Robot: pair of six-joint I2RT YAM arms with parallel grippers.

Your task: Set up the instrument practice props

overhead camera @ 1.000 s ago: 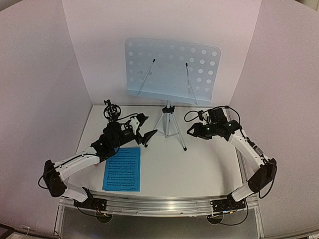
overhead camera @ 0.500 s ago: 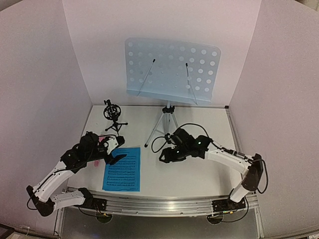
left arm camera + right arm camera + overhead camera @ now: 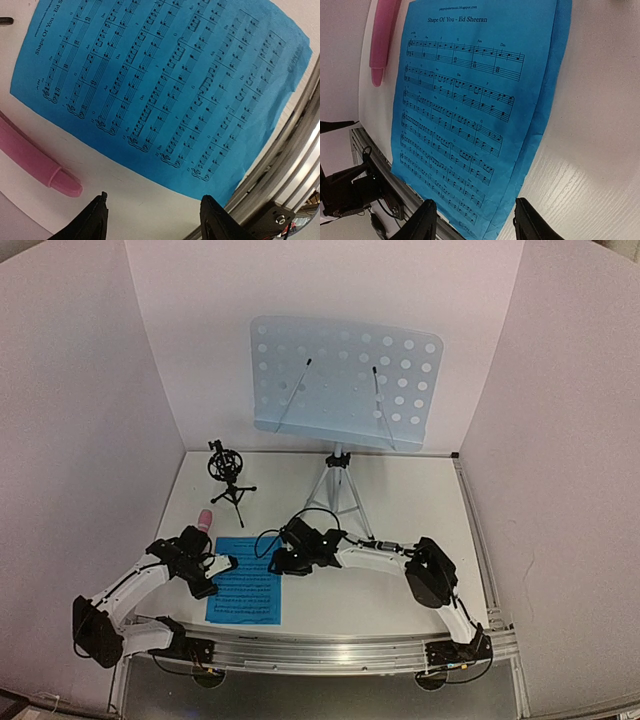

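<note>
The pale-blue perforated music stand stands upright on its silver tripod at the back middle of the white desk, its tray facing the arms with two thin black page-retainer wires lying on it. To its left the small black tripod mic holder stands upright, well apart from the stand. The two blue sheet-music pages lie flat near the front left of the desk, stacked, the top page titled "Shape Of You - Ed Sheeran" and set slightly off so that a strip of the lower page shows along one long edge; their near end reaches the metal rail at the desk's front edge. The pink stick microphone lies on the desk just beside the pages' left edge, a narrow strip of white between them. The left arm reaches in over the pages' left side; the left jaws stand apart and empty, black fingers above the bare desk at the paper's edge. The right arm stretches across from the right; the right jaws stand apart and empty, fingers over the pages' near end.
</note>
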